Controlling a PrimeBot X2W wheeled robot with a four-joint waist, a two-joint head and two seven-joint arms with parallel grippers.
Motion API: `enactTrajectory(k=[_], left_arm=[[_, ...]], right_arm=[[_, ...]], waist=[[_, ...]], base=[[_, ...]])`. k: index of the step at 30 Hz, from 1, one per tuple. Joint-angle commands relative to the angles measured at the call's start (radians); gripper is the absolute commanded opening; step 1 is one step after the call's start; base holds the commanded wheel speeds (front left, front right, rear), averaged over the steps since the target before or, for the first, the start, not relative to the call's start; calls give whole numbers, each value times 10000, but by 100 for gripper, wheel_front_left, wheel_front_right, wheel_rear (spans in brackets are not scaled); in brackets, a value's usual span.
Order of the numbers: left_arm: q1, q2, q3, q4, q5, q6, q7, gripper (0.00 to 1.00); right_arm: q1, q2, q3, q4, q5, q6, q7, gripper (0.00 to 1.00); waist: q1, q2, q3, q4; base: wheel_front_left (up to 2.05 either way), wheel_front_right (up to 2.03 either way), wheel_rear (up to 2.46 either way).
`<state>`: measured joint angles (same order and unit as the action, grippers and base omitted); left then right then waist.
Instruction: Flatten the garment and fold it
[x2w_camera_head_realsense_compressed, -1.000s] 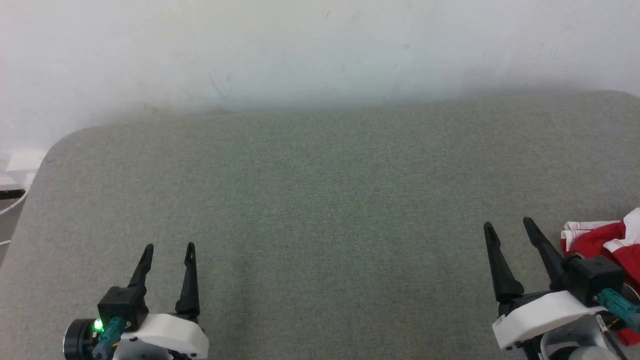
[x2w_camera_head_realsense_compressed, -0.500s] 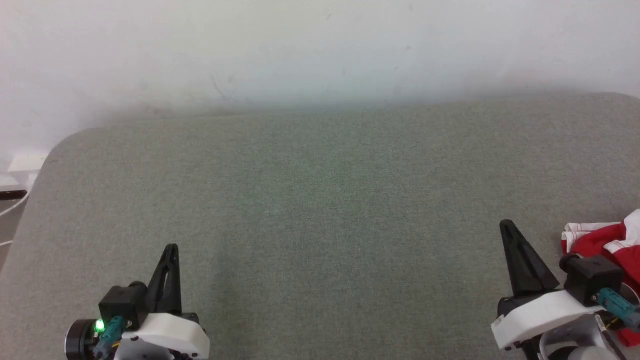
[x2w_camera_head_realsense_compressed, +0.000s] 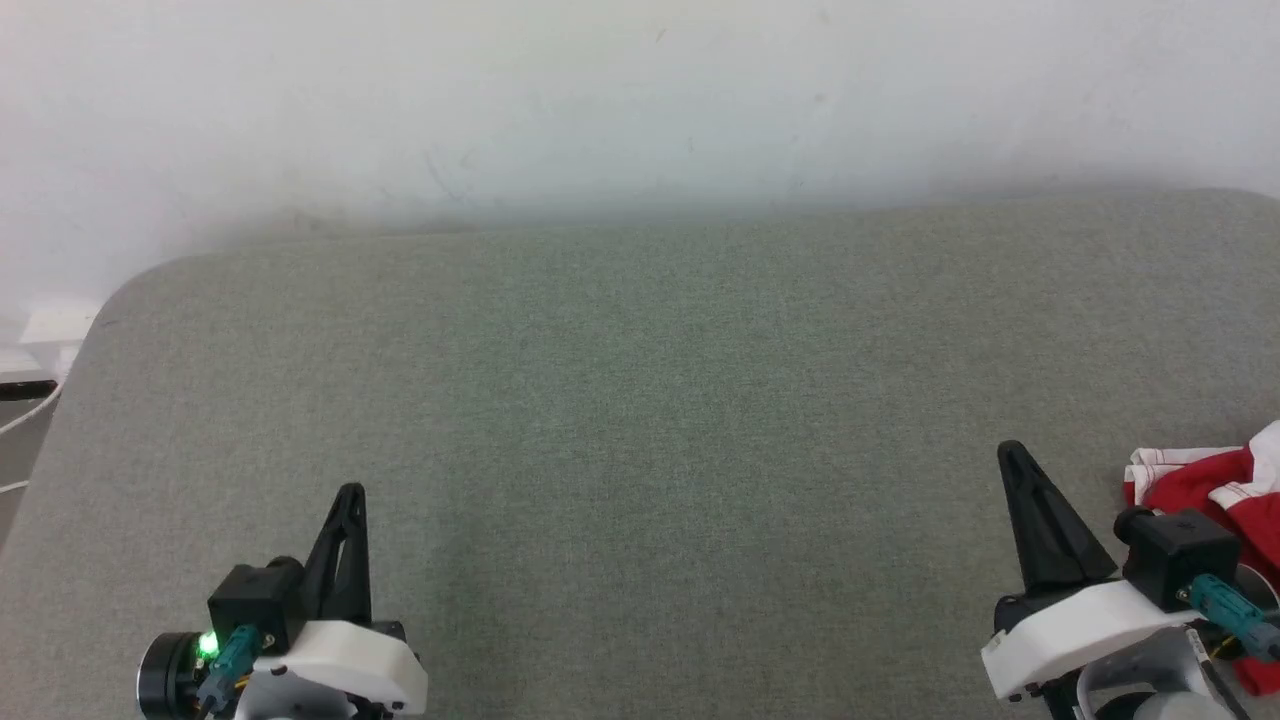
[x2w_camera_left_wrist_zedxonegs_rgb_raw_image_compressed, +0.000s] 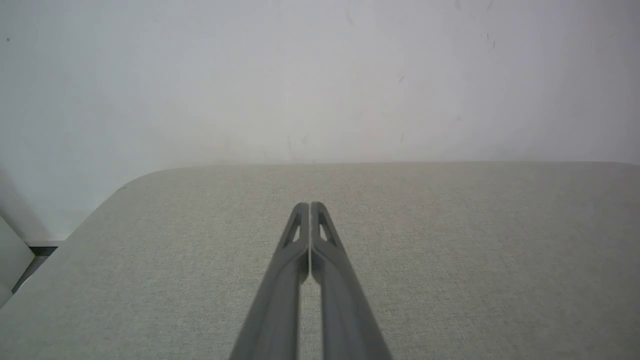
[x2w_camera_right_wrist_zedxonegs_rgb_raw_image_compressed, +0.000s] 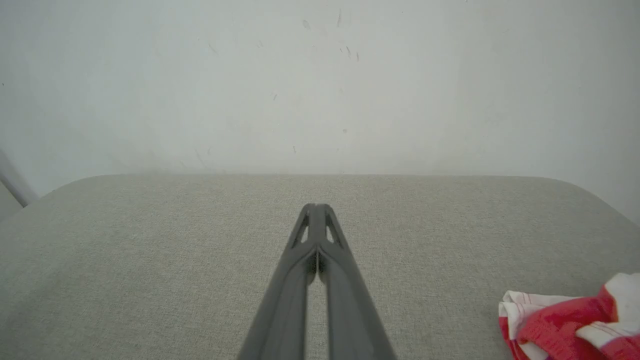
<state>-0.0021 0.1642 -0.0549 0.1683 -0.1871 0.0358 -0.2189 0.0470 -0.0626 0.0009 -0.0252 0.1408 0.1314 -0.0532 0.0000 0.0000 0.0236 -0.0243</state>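
The garment (x2w_camera_head_realsense_compressed: 1205, 485) is a crumpled heap of red fabric with white stripes at the right edge of the grey padded table; it also lies at the lower right in the right wrist view (x2w_camera_right_wrist_zedxonegs_rgb_raw_image_compressed: 575, 317). My right gripper (x2w_camera_head_realsense_compressed: 1012, 455) hovers just left of the heap, shut with nothing between its fingers (x2w_camera_right_wrist_zedxonegs_rgb_raw_image_compressed: 316, 207). My left gripper (x2w_camera_head_realsense_compressed: 350, 492) is at the lower left, far from the garment, and its fingertips are pressed together on nothing (x2w_camera_left_wrist_zedxonegs_rgb_raw_image_compressed: 310, 205).
The grey fabric-covered table (x2w_camera_head_realsense_compressed: 640, 400) stretches wide between the arms, with a rounded far left corner. A white wall (x2w_camera_head_realsense_compressed: 640, 100) runs right behind its far edge. A cable and a dark object (x2w_camera_head_realsense_compressed: 25, 390) lie off the table's left edge.
Both grippers went from open to shut, closing on nothing. The left arm shifted very slightly right. The garment lies as before.
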Motion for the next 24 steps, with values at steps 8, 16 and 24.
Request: enactTrajectory(k=[8,16,24], left_arm=[[4,-105,79,-189,207,-77,191,0],[6,-190,118,-311,344,-100,355,0],[7,-274,156,-433,480,-123,518,0]], right_arm=[[-95,25,-2,30,-171,-2,58,0],[-126,33,-2,48,-272,-2,97,0],[-157,41,-3,66,-374,-3,135,0]], waist=[[0,0,-17,18],[0,0,-35,37],[0,0,-53,55]], base=[[0,0,0],[0,0,0],[0,0,0]])
